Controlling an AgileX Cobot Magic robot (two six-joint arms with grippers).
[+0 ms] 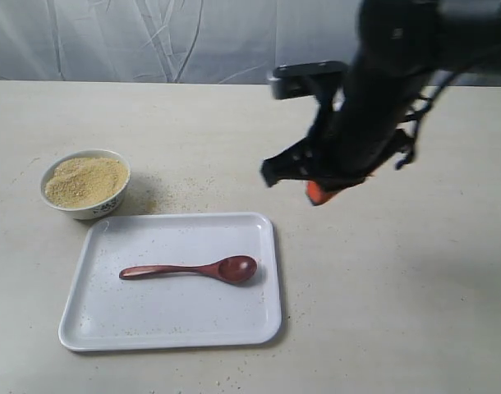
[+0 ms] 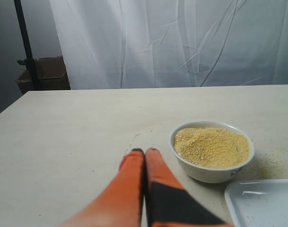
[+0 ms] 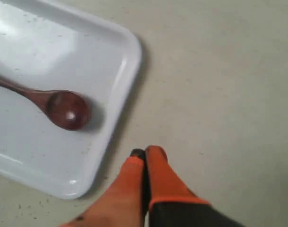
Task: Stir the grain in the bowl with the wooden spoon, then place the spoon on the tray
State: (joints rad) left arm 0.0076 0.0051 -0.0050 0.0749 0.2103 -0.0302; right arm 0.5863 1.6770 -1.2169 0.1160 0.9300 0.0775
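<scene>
Two empty pinches here: the left gripper (image 2: 145, 152) closed near the bowl (image 2: 205, 172) of grain (image 2: 211, 146), the right gripper (image 3: 145, 154) closed just off the tray (image 1: 152, 320), where the wooden spoon (image 1: 193, 269) lies free, job seemingly done.

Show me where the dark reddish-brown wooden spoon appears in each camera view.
Exterior view: dark reddish-brown wooden spoon lies lower centre, on the flat white plastic tray.
Left wrist view: absent; only a tray corner shows.
Right wrist view: spoon's scoop and some handle, on the tray.
Shared landmark: the tray.
</scene>
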